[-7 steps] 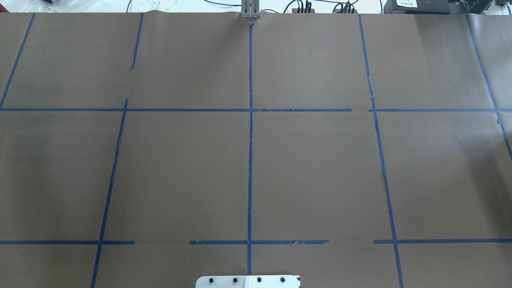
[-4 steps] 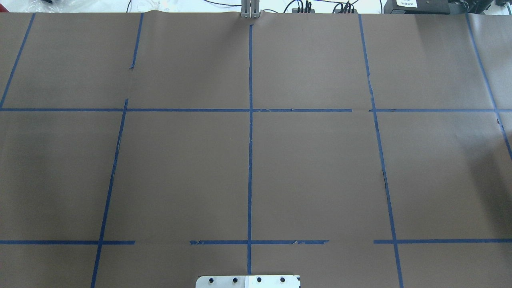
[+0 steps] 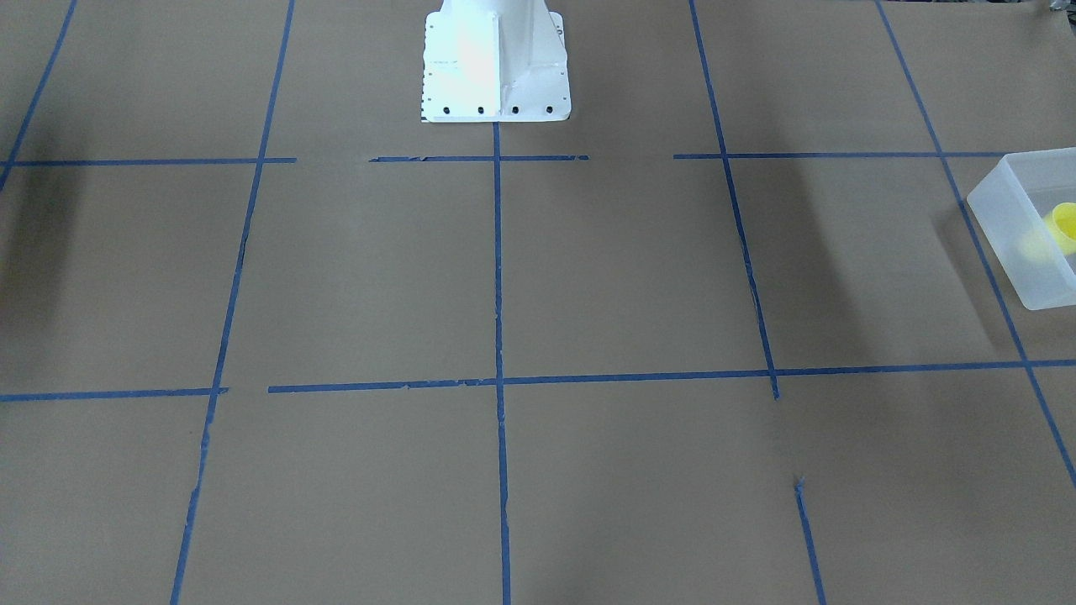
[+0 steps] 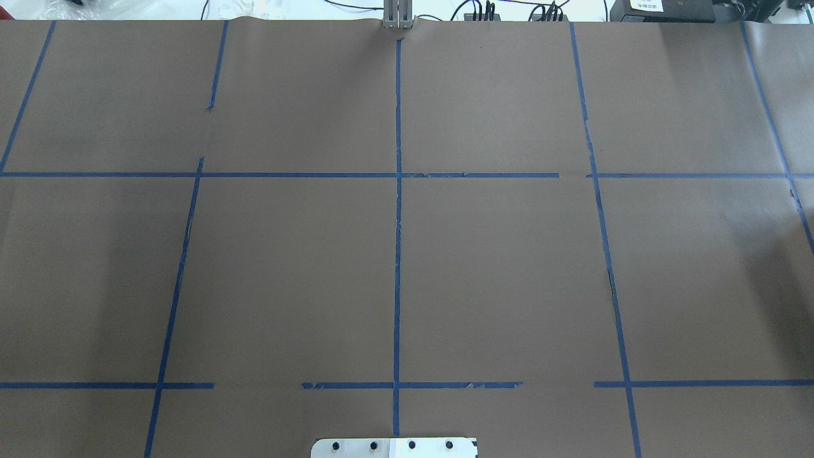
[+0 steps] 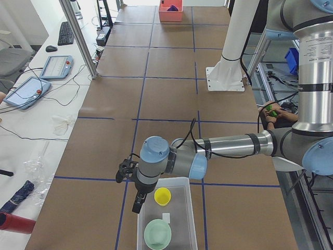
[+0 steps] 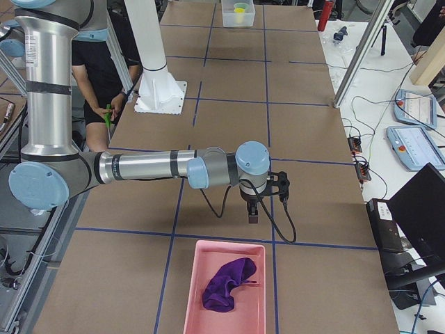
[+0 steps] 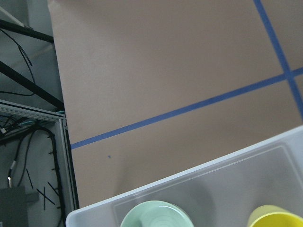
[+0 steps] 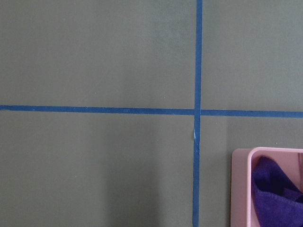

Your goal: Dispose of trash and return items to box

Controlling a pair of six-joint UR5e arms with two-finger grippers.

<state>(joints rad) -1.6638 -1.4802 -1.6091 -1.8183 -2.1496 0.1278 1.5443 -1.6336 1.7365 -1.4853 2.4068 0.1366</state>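
The frosted white box stands at the table's left end, with the yellow cup upright inside it. The box's wall and the cup also show at the right edge of the front view, and both show in the left wrist view, the box and the cup. My left gripper hangs just outside the box's near corner; I cannot tell whether it is open or shut. My right gripper hangs over bare table beside a pink tray; I cannot tell its state either.
A pale green bowl and a small white piece lie in the box. The pink tray holds a purple cloth, which also shows in the right wrist view. The robot's white base stands mid-table. An operator sits behind the robot.
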